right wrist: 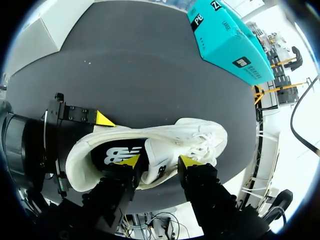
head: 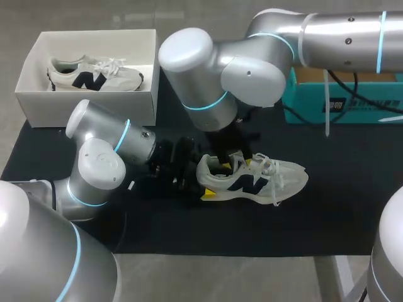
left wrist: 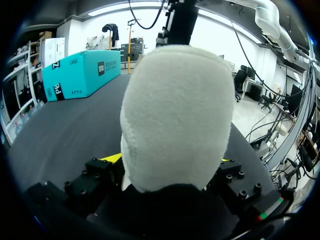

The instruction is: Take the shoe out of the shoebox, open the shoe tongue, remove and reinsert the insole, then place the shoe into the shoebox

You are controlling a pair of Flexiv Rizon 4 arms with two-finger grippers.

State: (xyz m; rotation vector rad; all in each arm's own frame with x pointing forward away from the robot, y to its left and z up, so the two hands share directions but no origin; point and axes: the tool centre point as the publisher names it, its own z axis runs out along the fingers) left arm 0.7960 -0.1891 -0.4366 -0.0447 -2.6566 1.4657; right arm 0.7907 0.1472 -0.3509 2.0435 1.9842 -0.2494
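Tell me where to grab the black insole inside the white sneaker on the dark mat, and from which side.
Likely best: pinch the black insole at its heel end, coming down through the white sneaker's collar. Only that end lies exposed; the laced forefoot hides the rest.

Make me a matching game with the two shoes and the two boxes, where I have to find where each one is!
Things:
1. near shoe
2. far shoe
3. white shoebox
4. teal box

Places:
A. lying inside the white shoebox
B. at the far right edge of the black mat
C. on the black mat, outside both boxes
D. open, at the mat's far left corner

Pairs: 1-C, 2-A, 3-D, 4-B
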